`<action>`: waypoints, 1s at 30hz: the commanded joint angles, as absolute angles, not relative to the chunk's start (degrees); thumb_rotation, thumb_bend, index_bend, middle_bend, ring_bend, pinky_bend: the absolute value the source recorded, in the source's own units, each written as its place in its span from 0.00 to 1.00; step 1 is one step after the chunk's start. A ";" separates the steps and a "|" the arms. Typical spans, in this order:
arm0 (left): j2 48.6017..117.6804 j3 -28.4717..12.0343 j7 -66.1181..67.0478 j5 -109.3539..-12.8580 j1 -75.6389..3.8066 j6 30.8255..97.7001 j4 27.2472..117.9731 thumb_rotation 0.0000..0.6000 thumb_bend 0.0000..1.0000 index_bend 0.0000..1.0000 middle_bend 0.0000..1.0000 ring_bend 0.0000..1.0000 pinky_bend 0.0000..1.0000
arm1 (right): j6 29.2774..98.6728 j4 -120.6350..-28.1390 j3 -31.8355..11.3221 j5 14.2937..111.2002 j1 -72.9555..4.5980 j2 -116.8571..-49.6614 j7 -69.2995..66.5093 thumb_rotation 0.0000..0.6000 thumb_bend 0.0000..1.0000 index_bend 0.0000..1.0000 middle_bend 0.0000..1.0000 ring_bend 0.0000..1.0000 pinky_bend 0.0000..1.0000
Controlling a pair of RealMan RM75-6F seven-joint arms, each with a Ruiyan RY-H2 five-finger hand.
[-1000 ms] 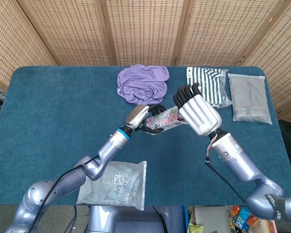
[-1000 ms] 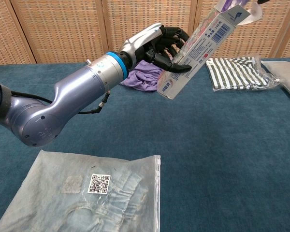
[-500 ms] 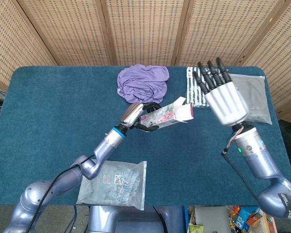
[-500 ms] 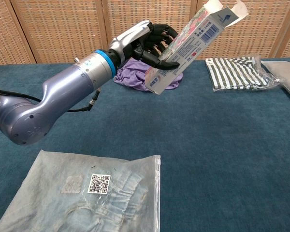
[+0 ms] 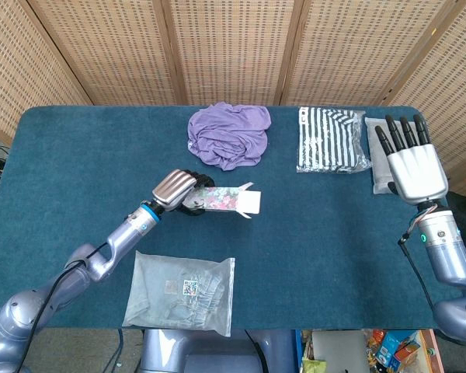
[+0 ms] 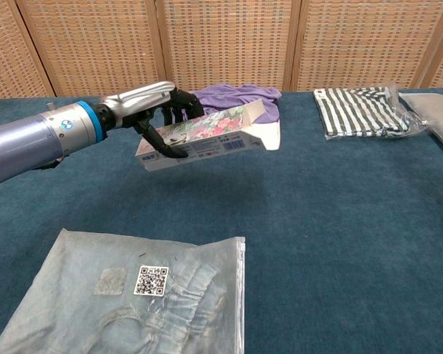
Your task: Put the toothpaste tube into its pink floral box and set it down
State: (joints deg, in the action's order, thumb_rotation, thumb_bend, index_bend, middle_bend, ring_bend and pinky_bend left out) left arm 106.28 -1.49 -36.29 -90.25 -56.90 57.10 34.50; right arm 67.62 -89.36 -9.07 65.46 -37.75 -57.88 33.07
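The pink floral box (image 5: 227,200) (image 6: 207,137) lies almost level just above the blue table, its end flaps open toward the right. My left hand (image 5: 177,190) (image 6: 153,114) grips the box at its left end, fingers wrapped around it. No toothpaste tube shows; whether it is inside the box cannot be told. My right hand (image 5: 412,162) is far off at the right edge of the head view, raised with fingers straight and apart, holding nothing. It is outside the chest view.
A bagged denim garment (image 5: 182,294) (image 6: 125,295) lies near the front edge. At the back are a purple cloth (image 5: 228,134) (image 6: 232,93), a bagged striped garment (image 5: 328,138) (image 6: 358,110) and a grey packet (image 5: 382,148) (image 6: 434,112).
My left hand has lowered the box from a steep tilt to nearly level, moving it left and down. My right hand drew away to the right.
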 commanded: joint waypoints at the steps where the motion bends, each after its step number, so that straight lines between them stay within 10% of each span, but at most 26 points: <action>1: 105.72 -0.58 -35.37 -90.02 -55.86 55.02 35.13 1.00 0.30 0.56 0.55 0.45 0.45 | 67.45 -88.01 -8.74 66.20 -36.82 -59.18 31.31 1.00 0.00 0.00 0.00 0.00 0.00; 6: 105.46 0.33 -34.92 -89.85 -55.65 51.93 36.11 1.00 0.30 0.45 0.26 0.15 0.26 | 67.92 -87.75 -9.14 66.46 -35.69 -59.84 28.63 1.00 0.00 0.00 0.00 0.00 0.00; 9: 103.66 0.51 -34.10 -89.20 -56.44 48.07 39.24 1.00 0.30 0.09 0.00 0.00 0.03 | 68.56 -87.97 -9.13 66.84 -34.75 -59.75 27.51 1.00 0.00 0.00 0.00 0.00 0.00; 20: 90.97 -1.70 -29.40 -86.48 -51.79 53.67 57.55 1.00 0.30 0.00 0.00 0.00 0.00 | 73.36 -89.63 -7.96 70.27 -29.39 -59.45 22.38 1.00 0.00 0.00 0.00 0.00 0.00; 30: 70.49 -1.80 -5.62 -76.81 -34.07 72.64 85.52 1.00 0.25 0.00 0.00 0.00 0.00 | 81.98 -90.20 -3.73 78.36 -20.91 -61.63 14.05 1.00 0.00 0.00 0.00 0.00 0.00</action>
